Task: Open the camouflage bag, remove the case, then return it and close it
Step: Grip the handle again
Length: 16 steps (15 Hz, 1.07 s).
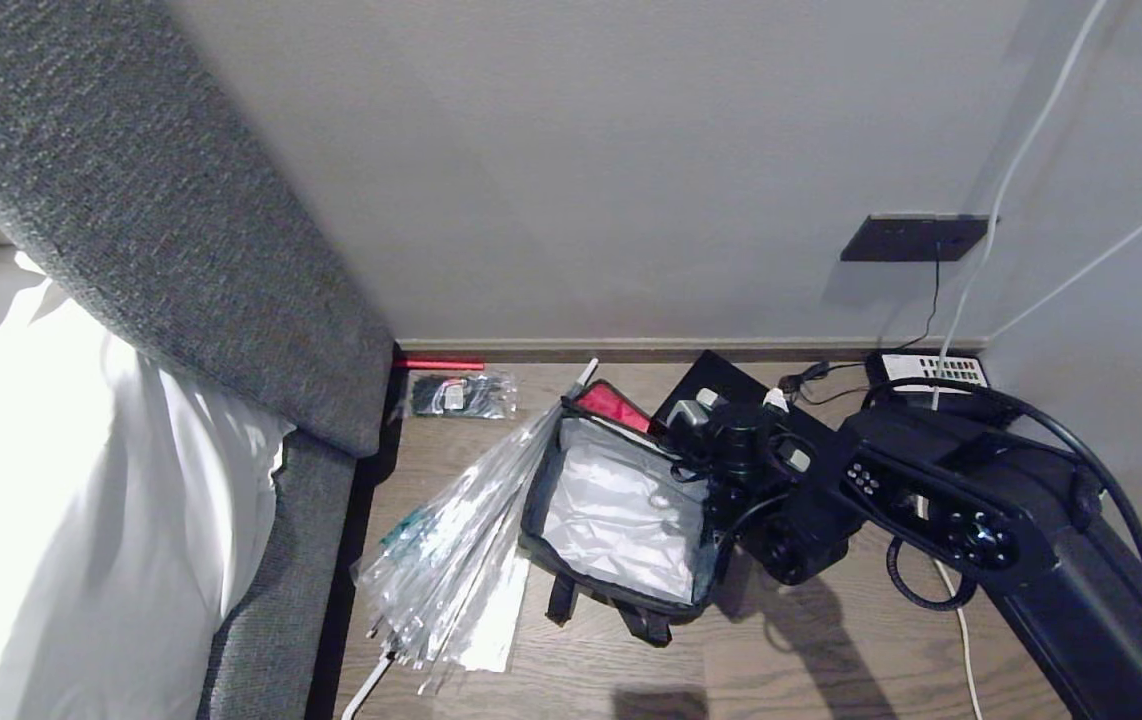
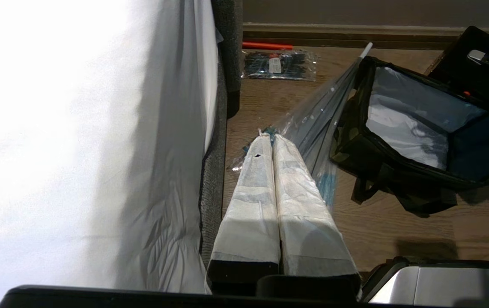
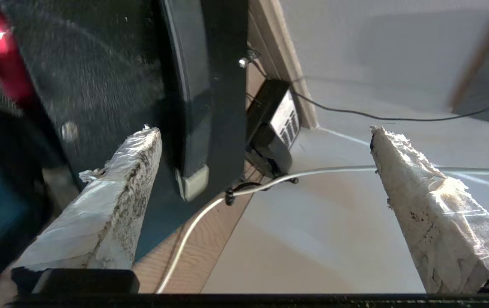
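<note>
Head view shows the camouflage bag point(image 1: 621, 510) lying open on the wooden floor point(image 1: 831, 660), silvery lining exposed, beside a plastic-wrapped umbrella point(image 1: 461, 560). Right gripper point(image 3: 266, 137) fingers spread wide, empty; left gripper point(image 2: 270, 147) fingers pressed together.

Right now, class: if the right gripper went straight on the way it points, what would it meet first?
Probably nothing at once: the right gripper, jaws wide open, frames a white cable and the pale wall beyond. Depth is unclear; the black flap sits just beside it.
</note>
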### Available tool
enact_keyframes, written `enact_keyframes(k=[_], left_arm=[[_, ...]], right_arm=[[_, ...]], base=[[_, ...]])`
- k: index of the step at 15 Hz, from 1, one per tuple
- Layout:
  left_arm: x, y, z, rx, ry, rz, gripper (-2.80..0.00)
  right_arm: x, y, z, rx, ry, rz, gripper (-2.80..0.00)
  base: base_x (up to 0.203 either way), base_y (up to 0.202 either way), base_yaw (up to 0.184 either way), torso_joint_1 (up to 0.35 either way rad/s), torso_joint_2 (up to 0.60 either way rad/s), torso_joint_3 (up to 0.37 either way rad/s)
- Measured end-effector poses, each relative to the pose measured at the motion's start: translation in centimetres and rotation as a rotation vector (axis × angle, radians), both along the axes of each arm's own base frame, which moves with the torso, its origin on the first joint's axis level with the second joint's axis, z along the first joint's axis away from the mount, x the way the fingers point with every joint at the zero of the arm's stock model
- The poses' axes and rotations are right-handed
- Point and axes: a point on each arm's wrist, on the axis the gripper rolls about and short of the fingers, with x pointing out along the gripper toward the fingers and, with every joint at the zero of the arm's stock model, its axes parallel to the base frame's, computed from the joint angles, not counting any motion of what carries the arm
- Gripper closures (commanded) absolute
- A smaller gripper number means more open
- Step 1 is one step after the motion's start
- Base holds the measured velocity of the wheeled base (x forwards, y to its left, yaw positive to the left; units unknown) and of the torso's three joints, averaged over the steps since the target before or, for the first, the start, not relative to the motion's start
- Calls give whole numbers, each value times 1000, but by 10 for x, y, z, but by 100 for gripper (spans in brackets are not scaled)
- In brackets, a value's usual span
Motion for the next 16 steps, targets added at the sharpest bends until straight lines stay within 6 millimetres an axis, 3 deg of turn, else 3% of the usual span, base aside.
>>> enact_keyframes(k=[4,9,16], left_arm=[[0,0,0,0,0,1,0],[0,0,0,0,0,2,0],[0,0,0,-1,0,0,0]], right_arm=[[24,-3,-9,15,-54,-62,-280],[31,-7,-35,4,-30,-79,-280],[53,-23,-35,-2,-53,-120,-280]], base=[[0,0,0,0,0,0],[0,0,0,0,0,0],[0,0,0,0,0,0]])
